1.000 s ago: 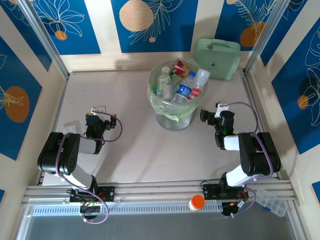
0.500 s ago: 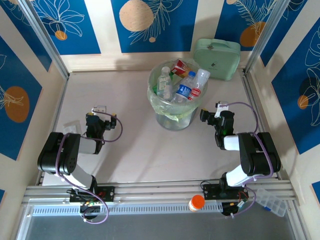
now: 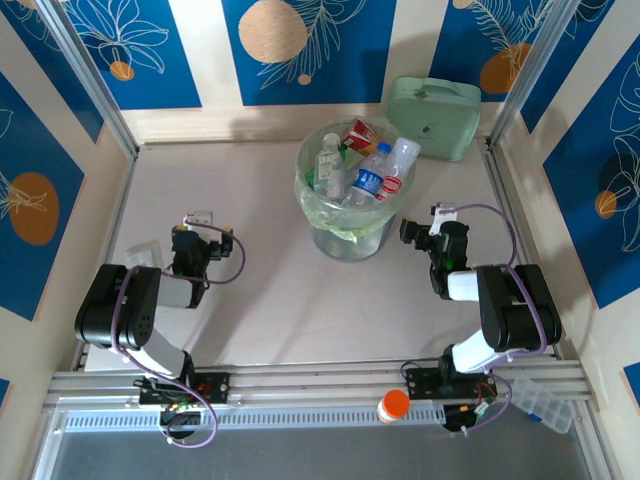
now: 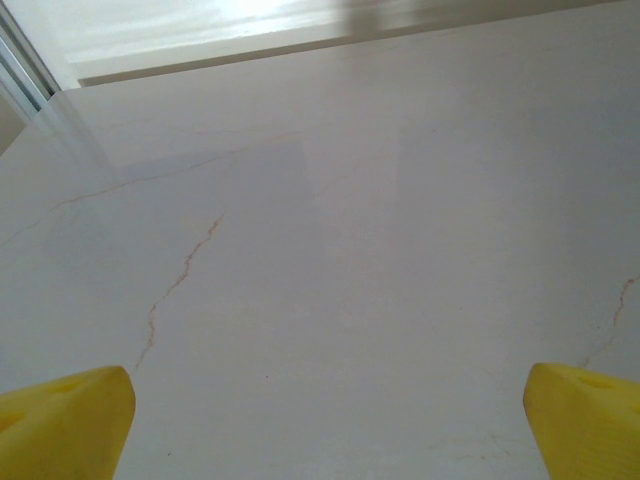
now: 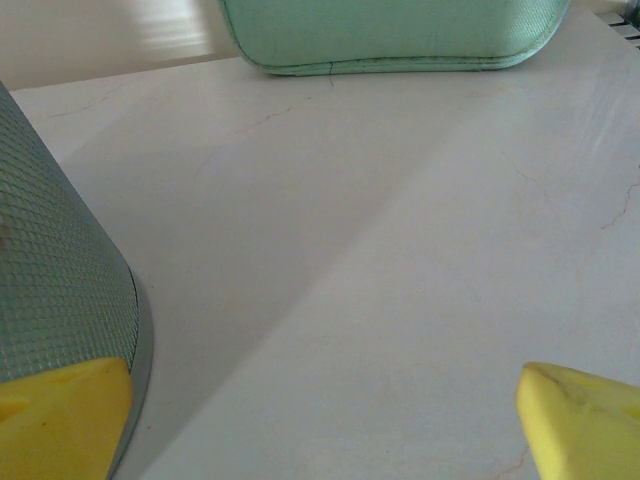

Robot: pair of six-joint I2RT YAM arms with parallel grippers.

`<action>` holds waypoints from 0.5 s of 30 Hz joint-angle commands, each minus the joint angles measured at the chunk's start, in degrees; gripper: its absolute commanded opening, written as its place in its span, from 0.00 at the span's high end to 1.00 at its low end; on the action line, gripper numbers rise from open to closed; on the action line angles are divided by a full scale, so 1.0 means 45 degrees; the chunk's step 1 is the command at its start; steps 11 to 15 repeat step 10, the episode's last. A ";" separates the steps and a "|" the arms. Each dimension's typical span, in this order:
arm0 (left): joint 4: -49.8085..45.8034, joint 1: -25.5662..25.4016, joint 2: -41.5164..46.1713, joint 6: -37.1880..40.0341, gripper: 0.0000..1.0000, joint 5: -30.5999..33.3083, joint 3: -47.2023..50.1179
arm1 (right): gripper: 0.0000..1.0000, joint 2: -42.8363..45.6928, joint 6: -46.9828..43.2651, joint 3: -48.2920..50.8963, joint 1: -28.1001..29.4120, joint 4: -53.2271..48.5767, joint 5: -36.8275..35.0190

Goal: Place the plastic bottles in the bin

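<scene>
At the upper centre of the overhead view, the round translucent bin (image 3: 345, 238) lined with a pale green bag is seen with the small clear plastic bottles (image 3: 368, 182) piled inside it, upright or leaning, their necks above the rim. It is placed up and to the left of the right gripper (image 3: 432, 226) and well up and to the right of the left gripper (image 3: 195, 228), so the right arm is judged the nearer. On the right wrist view the bin's meshed wall is met at the left edge, the mint-green rectangular zip case (image 5: 390, 35) along the top. Both grippers are spread wide with nothing between their yellow fingertips. No difference from the earlier overhead frames is found.
</scene>
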State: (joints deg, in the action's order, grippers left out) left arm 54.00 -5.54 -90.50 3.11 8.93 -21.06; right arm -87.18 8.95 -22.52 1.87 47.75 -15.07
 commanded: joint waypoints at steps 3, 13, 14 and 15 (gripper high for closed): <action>0.0269 -0.0077 0.0156 0.0128 0.01 -0.0353 0.0024 | 0.01 -0.0002 -0.0251 -0.0014 0.0017 0.0222 -0.0268; -0.0058 0.0355 0.0199 -0.0067 0.01 -0.1300 -0.0105 | 0.01 -0.0002 -0.0251 -0.0001 0.0024 0.0231 -0.0266; -0.0058 0.0355 0.0199 -0.0067 0.01 -0.1300 -0.0105 | 0.01 -0.0002 -0.0251 -0.0001 0.0024 0.0231 -0.0266; -0.0058 0.0355 0.0199 -0.0067 0.01 -0.1300 -0.0105 | 0.01 -0.0002 -0.0251 -0.0001 0.0024 0.0231 -0.0266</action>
